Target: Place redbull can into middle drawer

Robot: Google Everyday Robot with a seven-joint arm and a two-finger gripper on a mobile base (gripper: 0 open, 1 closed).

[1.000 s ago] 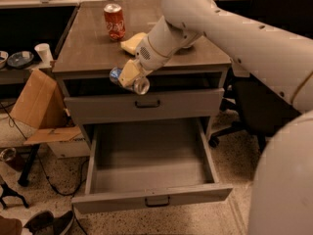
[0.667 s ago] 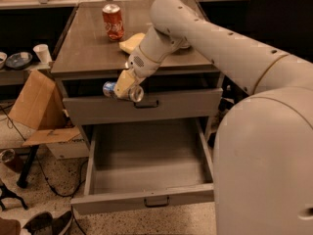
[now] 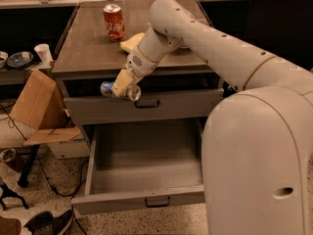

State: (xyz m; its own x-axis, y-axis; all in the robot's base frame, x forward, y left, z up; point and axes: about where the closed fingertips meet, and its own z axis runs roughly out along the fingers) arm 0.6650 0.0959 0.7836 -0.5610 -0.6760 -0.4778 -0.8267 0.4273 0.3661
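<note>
The end effector (image 3: 121, 87) is clenched across the middle of the redbull can (image 3: 106, 88). The can lies on its side in the grip, its blue end poking out to the left and its silver end to the right. It hangs in the air in front of the upper drawer front (image 3: 186, 104), just left of that drawer's dark handle (image 3: 146, 103), and above the far left part of the open middle drawer (image 3: 146, 155).

The can looks like thin, stiff metal: light if empty and only modestly heavy if full, with a smooth skin that could slide between the pads. A hard squeeze could dent the wall, so moderate pressure seems best. Holding it across the middle, as here, should keep it balanced. Being round and lying sideways, it will likely roll on the drawer's plain grey floor once let go, so a low release well inside the walls looks safer than a drop.

Farther out, the arm reaches over the surface (image 3: 83, 48), where a red cola can (image 3: 113, 21) stands upright at the far side and a pale yellow object (image 3: 131, 42) lies beside the arm. A cardboard box (image 3: 35, 99) leans at the left of the cabinet.
</note>
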